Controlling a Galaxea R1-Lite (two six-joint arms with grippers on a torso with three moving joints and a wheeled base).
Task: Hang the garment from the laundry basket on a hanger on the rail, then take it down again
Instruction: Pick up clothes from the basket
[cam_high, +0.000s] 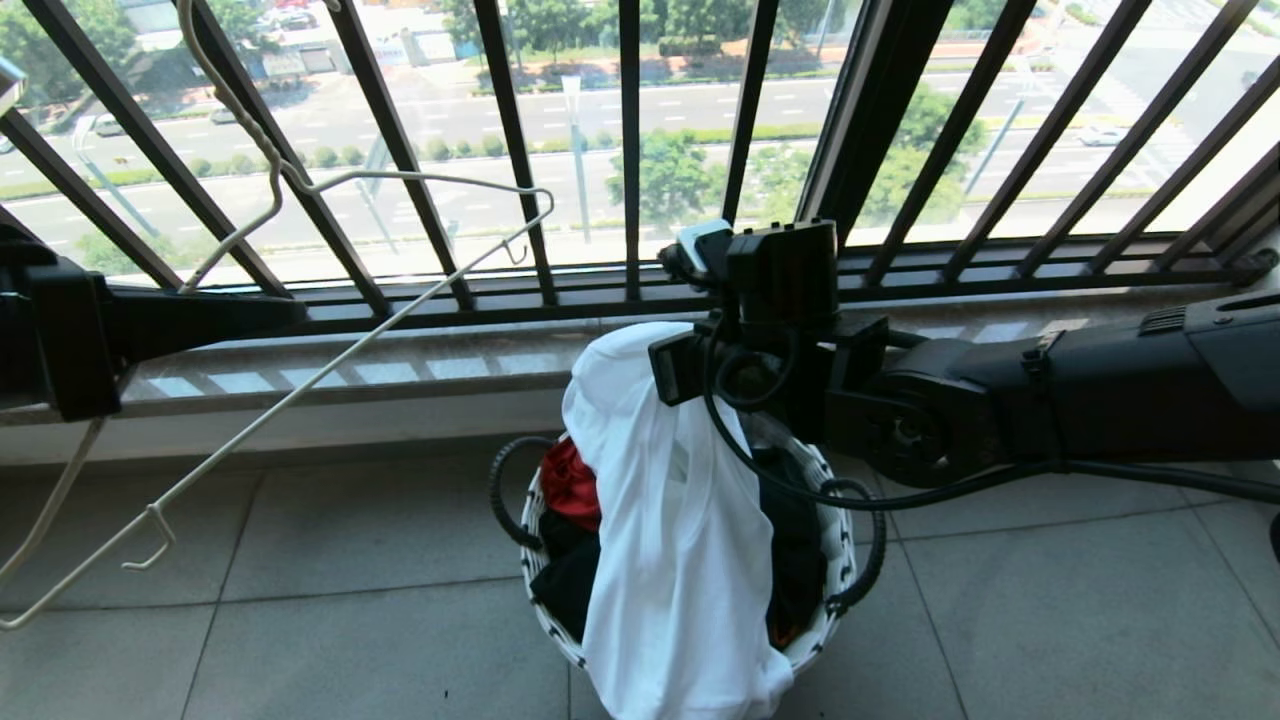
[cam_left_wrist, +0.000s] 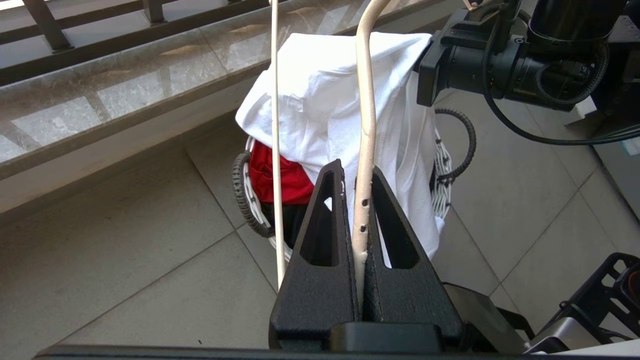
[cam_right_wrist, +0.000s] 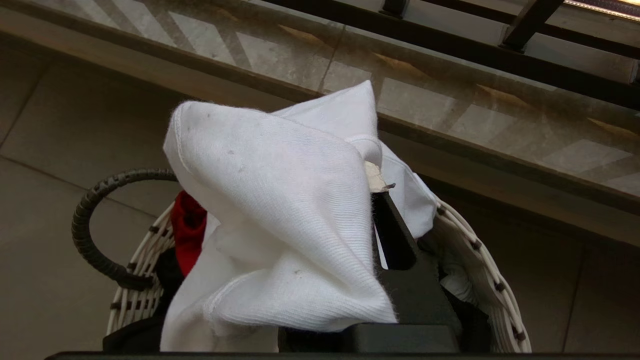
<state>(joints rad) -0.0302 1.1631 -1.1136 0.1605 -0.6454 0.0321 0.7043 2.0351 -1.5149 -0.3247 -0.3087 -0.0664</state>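
Behind garment (cam_right_wrist: 280, 235), right claw (cam_right_wrist: 377, 187) half-hidden

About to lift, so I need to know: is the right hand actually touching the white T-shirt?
Touching. In the right wrist view the right hand is shut on the white T-shirt, whose fabric drapes over its fingers.

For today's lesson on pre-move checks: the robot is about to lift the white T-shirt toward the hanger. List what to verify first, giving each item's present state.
1. Right gripper shut on the garment: ok, cloth is bunched over the closed jaws.
2. Left gripper shut on the hanger: ok, jaws pinch the cream wire.
3. Garment clear of the laundry basket: not ok, its lower part hangs in and over the rim.
4. Garment free of the red cloth and dark clothes: cannot tell.
5. Hanger apart from the garment: ok in the head view.
6. Rail within reach: cannot tell, not in view.
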